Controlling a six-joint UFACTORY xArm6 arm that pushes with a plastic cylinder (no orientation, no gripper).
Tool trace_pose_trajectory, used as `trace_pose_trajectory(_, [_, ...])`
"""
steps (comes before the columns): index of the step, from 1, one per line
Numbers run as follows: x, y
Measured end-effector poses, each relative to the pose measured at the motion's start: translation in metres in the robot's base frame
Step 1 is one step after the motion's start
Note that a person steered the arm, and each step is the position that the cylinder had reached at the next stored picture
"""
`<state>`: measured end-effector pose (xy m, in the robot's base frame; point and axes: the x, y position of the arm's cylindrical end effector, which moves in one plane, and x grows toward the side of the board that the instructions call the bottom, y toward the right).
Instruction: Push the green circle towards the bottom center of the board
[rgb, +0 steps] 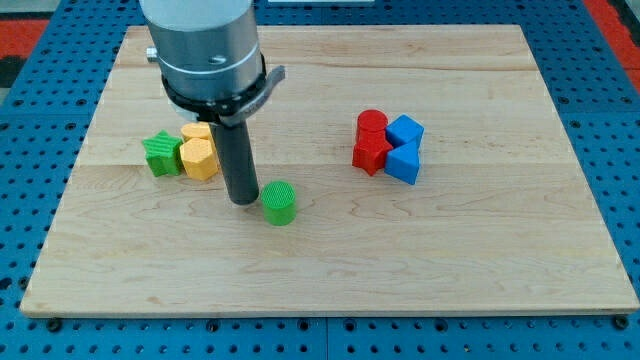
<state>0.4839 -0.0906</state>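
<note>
The green circle (279, 202), a short green cylinder, stands on the wooden board (330, 270) left of centre. My tip (243, 201) rests on the board just to the view's left of the green circle, very close to it or touching its left side. The dark rod rises from the tip to the grey arm body at the view's top left.
A green star (160, 154) and two yellow blocks (199, 156) cluster to the left of the rod. Two red blocks (371, 142) and two blue blocks (404, 148) cluster at right of centre. A blue pegboard (610, 120) surrounds the board.
</note>
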Motion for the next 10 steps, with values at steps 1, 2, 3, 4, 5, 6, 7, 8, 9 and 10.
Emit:
trace_pose_trajectory(1, [-0.004,0.014])
trace_pose_trajectory(2, [0.031,0.051])
trace_pose_trajectory(3, [0.044,0.065])
trace_pose_trajectory(4, [0.037,0.062])
trace_pose_trajectory(5, [0.037,0.062])
trace_pose_trajectory(6, [0.037,0.057])
trace_pose_trajectory(7, [0.038,0.019])
trace_pose_trajectory(8, [0.054,0.015])
trace_pose_trajectory(9, [0.087,0.024])
trace_pose_trajectory(10, [0.084,0.055])
